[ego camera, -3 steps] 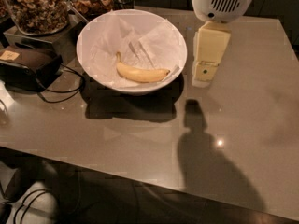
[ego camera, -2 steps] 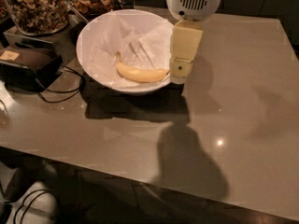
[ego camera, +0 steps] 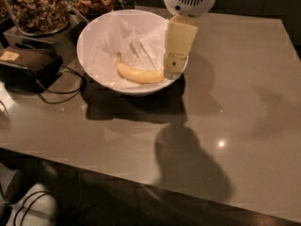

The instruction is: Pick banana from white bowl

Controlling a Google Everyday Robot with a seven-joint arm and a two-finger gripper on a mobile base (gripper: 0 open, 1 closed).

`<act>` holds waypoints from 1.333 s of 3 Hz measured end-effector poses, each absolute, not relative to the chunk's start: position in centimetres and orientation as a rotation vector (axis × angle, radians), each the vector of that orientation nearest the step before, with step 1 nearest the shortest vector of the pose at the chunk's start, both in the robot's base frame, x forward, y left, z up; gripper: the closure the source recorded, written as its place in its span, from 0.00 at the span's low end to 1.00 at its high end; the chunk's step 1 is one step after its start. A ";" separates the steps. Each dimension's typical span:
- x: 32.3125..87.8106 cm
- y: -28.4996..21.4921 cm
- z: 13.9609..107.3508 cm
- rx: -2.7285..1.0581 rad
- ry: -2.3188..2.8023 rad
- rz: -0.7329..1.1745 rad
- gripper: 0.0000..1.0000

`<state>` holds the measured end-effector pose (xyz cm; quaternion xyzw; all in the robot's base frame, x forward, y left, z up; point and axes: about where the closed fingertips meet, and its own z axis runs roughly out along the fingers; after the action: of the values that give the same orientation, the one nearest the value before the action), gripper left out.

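A banana (ego camera: 141,74) lies in a paper-lined bowl (ego camera: 85,34), upper centre, on a bench (ego camera: 244,102). The gripper (ego camera: 172,70) hangs over the bowl's right rim, just beside the banana's end. Whether it is spread or closed cannot be told.

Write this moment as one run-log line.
gripper: over right rim of white bowl, by banana tip | banana: lying on paper in bowl | lift: not yet

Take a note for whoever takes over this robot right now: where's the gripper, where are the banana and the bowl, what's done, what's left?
Gripper: low over the right rim of the white bowl, next to the right end of the banana.
Banana: lying on crumpled paper inside the bowl, not lifted.
Bowl: on the table, near the nut jars.
Done: gripper is at the bowl.
Left: grasp the banana and lift it out.
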<state>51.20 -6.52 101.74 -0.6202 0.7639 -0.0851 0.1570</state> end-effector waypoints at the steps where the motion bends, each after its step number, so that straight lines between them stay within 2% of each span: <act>1: 51.7 -5.1 102.0 -1.774 2.162 -0.199 0.00; 4: 54.5 -2.3 101.7 -1.800 2.149 -0.101 0.00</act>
<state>54.52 -2.31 101.74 -0.6326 0.7553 -0.0353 0.1677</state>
